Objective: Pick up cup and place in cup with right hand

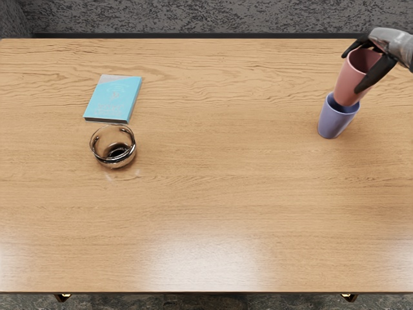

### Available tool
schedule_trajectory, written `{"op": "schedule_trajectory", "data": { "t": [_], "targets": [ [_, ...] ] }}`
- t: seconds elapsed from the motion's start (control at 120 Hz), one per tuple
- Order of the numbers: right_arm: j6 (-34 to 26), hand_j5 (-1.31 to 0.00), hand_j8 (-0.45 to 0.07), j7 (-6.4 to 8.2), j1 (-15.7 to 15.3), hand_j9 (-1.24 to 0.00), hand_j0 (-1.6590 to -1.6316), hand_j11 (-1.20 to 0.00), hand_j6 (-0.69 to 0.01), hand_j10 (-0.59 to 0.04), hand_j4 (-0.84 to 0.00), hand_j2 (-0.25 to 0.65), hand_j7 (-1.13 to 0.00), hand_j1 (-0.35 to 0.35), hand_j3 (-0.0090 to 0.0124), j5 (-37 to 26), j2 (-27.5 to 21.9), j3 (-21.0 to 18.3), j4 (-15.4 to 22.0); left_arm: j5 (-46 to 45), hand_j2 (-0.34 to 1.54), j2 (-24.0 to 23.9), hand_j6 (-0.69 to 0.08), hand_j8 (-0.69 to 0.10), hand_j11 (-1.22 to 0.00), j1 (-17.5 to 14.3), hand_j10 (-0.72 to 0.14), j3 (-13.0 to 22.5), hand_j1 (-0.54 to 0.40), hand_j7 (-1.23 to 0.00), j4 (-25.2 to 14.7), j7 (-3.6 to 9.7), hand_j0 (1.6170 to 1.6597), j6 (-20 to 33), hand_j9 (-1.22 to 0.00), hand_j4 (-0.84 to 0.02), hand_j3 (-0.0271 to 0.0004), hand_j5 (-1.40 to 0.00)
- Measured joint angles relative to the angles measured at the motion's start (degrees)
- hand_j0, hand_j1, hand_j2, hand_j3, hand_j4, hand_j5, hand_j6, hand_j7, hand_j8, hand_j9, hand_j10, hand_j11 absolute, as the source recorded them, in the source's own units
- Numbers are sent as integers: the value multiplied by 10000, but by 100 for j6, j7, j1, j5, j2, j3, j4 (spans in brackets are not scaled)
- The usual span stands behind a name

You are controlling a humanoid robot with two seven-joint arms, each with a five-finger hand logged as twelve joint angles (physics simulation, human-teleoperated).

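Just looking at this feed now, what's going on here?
The right hand is gripping a pink cup at the mouth of the purple cup, which stands on the table. I can't tell whether the pink cup's base is inside yet or just above. A glass bowl and a light-blue book sit toward the left.

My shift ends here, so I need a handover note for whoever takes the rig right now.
Right hand: closed on the pink cup.
Left hand: not in view.
Purple cup: on the table, directly below the pink one, whose base overlaps its mouth in this view; whether it is already inside, I can't tell.
Done: pink cup grasped and brought to the purple cup.
Left: seat it and let go.
Elsewhere: blue book and glass bowl.
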Motion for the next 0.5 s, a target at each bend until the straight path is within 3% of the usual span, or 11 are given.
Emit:
{"op": "schedule_trajectory", "data": {
  "t": [0.35,0.5],
  "targets": [
    [-9,-5974,-2335,1,-73,-6080,-16516,-6155,-2180,-3172,-4359,70,-5835,1310,-4,-27,378,5,-563,0,1,0,0,0,-2,0,0,0,3489,-1,0,0,16581,-1,-1,0,-1,-2],
    [-8,-5974,-2278,0,-104,-6092,-16517,-6183,-2100,-3140,-4356,545,-5837,1522,-3,-31,531,3,-793,0,1,0,0,0,-1,0,0,0,3489,-1,0,0,16581,-1,-1,0,-1,-2]
  ]
}}
